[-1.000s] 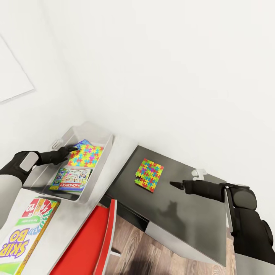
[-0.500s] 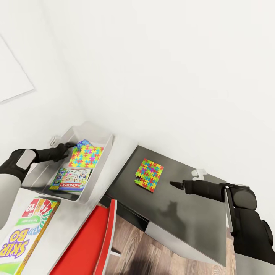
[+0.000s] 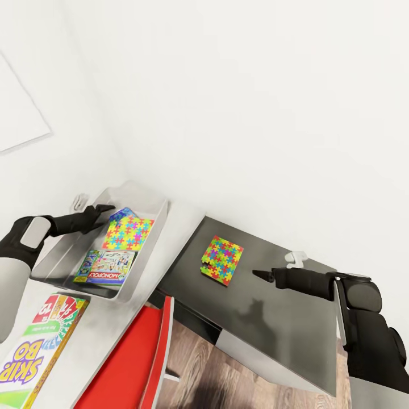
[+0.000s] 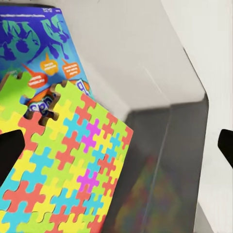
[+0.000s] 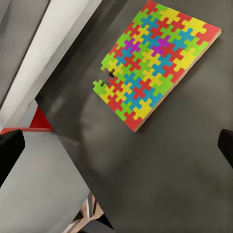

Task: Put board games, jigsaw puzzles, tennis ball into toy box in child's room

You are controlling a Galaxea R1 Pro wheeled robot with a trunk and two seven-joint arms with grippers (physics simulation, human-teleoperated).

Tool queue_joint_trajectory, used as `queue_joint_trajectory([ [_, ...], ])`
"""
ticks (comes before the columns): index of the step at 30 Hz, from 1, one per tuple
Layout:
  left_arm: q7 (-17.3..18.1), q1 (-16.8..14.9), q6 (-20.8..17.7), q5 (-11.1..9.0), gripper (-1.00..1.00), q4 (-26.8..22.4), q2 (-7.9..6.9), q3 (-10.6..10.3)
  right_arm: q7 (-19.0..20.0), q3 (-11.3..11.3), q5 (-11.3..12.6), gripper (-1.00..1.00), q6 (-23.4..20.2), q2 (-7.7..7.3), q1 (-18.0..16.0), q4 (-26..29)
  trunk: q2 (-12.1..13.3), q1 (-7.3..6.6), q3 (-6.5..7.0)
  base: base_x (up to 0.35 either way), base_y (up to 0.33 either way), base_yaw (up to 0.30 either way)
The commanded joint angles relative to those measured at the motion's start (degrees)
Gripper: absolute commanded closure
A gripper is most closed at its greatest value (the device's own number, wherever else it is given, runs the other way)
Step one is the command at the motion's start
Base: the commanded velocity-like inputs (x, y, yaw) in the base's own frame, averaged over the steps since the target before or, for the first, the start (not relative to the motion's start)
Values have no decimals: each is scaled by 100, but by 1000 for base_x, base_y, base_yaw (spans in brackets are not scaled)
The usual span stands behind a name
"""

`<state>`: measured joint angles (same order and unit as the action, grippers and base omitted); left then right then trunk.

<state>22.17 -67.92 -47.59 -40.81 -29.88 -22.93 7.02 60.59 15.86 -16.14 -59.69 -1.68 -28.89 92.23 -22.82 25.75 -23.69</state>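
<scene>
Lying flat inside the toy box [image 3: 150,196], one jigsaw puzzle [image 3: 128,233] just below and beside the left gripper [image 3: 105,208], overlapping a blue game box [image 3: 122,214] at the far end. Nearer the robot in the same bin, a Monopoly box [image 3: 107,267], flat on the floor of it. Left gripper hovering over the bin's far left wall, fingers spread and empty, puzzle and blue box [image 4: 39,53] seen between them in the left wrist view. Resting ahead of the right gripper [image 3: 257,274], apart from it, the second jigsaw puzzle [image 3: 222,261] on a dark bench [image 3: 272,324]; right gripper spread wide, holding nothing, puzzle [image 5: 155,58] well beyond the fingertips. Near the robot on the white bench [image 3: 108,335], a Skip-Bo box [image 3: 40,346], beside a red chair [image 3: 136,363]. Behind, white walls [image 3: 255,113]; below, wood-plank floor [image 3: 210,375].
</scene>
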Motion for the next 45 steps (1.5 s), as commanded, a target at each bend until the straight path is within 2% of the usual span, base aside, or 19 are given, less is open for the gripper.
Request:
queue_joint_trajectory([
  [1, 20, -3, -41, -18, -100, -11, 5, 23, 59, 5, -56, -100, -31, 1, -7, 5, -10, 3, -9, 0, 0, 0],
  [8, 45, 69, -65, -126, -100, -269, 41, 14, 59, 7, -56, -100, -31, 7, -10, 5, -10, 3, -9, 0, 0, 0],
  [12, 56, 222, -198, -153, -100, -891, 211, 13, 58, 8, -56, -100, -31, 13, -9, 5, -10, 3, -9, 0, 0, 0],
  [13, 56, 222, -198, -153, -100, -891, 211, 13, 58, 8, -56, -100, -31, 13, -9, 5, -10, 3, -9, 0, 0, 0],
  [15, 46, 294, -291, -158, -100, -1288, 326, 10, 60, 9, -56, -100, -31, 12, -9, 5, -10, 3, -9, 0, 0, 0],
  [16, 46, 294, -291, -158, -100, -1288, 326, 10, 60, 9, -56, -100, -31, 12, -9, 5, -10, 3, -9, 0, 0, 0],
  [21, 14, 481, -617, -142, -100, -2330, 690, -1, 64, 16, -56, -100, -31, 10, -7, 5, -10, 3, -9, 0, 0, -10],
  [22, 14, 481, -617, -142, -100, -2330, 690, -1, 64, 16, -56, -100, -31, 10, -7, 5, -10, 3, -9, 0, 0, -39],
  [25, -39, 730, -831, -103, -100, -3075, 976, -11, 66, 22, -56, -100, -31, 6, -9, 5, -10, 3, -9, 0, 0, -113],
  [26, -39, 730, -831, -103, -100, -3075, 976, -11, 66, 22, -56, -100, -31, 6, -9, 5, -10, 3, -9, 0, 0, -147],
  [29, -378, 978, -950, -74, -100, -3705, 1287, -38, 65, 27, -56, -100, -31, 3, -10, 5, -10, 3, -9, 0, 0, -194],
  [30, -378, 978, -950, -74, -100, -3705, 1287, -38, 65, 27, -56, -100, -31, 3, -10, 5, -10, 3, -9, 0, 0, -212],
  [34, -1100, 1197, -1020, -87, -100, -4321, 1686, -255, 65, 29, -56, -100, -31, 2, -11, 5, -10, 3, -9, 0, 0, -241],
  [35, -1100, 1197, -1020, -87, -100, -4321, 1686, -255, 65, 29, -56, -100, -31, 2, -11, 5, -10, 3, -9, 0, 0, -253],
  [39, -1646, 1297, -1041, -96, -100, -4689, 2035, -450, 66, 30, -56, -100, -31, -1, -11, 5, -10, 3, -9, 0, 0, -265],
  [40, -1646, 1297, -1041, -96, -100, -4689, 2035, -450, 66, 30, -56, -100, -31, -1, -11, 5, -10, 3, -9, 0, 0, -270],
  [44, -1993, 1339, -1038, -65, -100, -4856, 2317, -577, 65, 45, -56, -100, -31, -5, -11, 5, -10, 3, -9, 0, 0, -275],
  [45, -1993, 1339, -1038, -65, -100, -4856, 2317, -577, 65, 45, -56, -100, -31, -5, -11, 5, -10, 3, -9, 0, 0, -277],
])
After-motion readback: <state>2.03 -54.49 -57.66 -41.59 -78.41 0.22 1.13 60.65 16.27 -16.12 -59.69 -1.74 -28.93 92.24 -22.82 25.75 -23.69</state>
